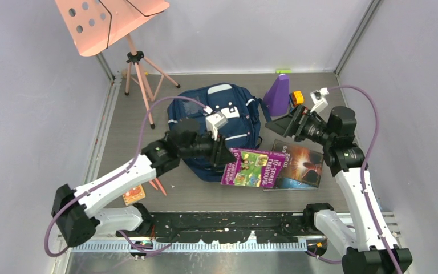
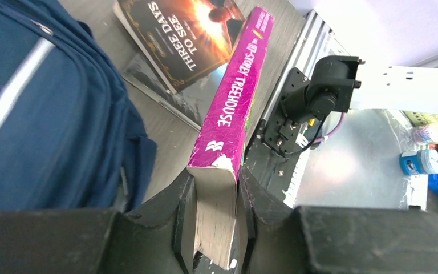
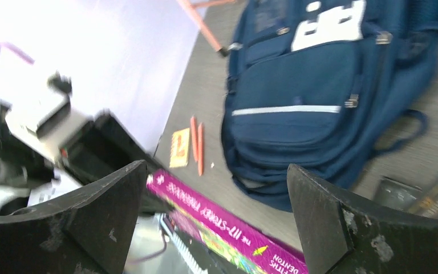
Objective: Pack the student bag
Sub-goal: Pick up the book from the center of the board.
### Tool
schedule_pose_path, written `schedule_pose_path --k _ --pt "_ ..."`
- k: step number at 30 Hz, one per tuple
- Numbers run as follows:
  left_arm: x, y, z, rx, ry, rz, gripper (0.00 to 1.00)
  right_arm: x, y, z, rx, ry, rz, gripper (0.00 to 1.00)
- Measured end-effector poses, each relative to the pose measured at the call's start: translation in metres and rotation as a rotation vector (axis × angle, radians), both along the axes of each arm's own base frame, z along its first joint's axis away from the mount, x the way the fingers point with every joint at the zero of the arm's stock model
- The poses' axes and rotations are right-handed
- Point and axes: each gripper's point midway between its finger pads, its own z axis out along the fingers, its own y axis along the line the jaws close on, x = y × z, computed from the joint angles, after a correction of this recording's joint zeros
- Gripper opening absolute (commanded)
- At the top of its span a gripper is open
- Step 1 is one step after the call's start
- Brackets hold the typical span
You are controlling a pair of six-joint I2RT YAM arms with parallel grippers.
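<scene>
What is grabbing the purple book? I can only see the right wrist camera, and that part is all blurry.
Observer: The left gripper is shut on one end of the purple book.
Operator: What's the dark thing in my bottom corner?
Observer: A second book. Its cover reads Three Days to See, and it lies flat on another book.
Operator: Is anything hiding on the other side of the bag?
Observer: Yes, a purple wedge-shaped thing stands beside the student bag.

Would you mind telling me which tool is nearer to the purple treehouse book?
Left. The left tool is clamped on one end of the purple treehouse book; the right tool is open, apart from it, beyond the dark book.
</scene>
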Motion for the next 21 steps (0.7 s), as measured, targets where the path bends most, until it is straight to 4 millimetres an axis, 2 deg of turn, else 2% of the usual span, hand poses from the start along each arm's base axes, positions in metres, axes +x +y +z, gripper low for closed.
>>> schedule_pose_path --k 2,5,10,14,21 --pt "0.007 0.015 0.020 0.024 -0.036 -0.014 0.00 -0.008 0.018 0.008 0.007 -0.053 0.105 0.99" --pt "0.004 0.030 0.042 0.061 -0.076 -0.075 0.00 -0.026 0.049 0.006 0.001 -0.083 0.276 0.99" --pt "-0.005 0.053 0.051 0.130 -0.099 -0.164 0.00 -0.051 0.091 -0.018 -0.035 -0.054 0.511 0.98" --pt "-0.009 0.063 0.045 0.169 -0.088 -0.189 0.00 -0.065 0.103 -0.030 -0.069 -0.057 0.599 0.98" --pt "0.000 0.072 0.038 0.205 -0.054 -0.166 0.00 -0.079 0.109 -0.025 -0.080 -0.124 0.668 0.96"
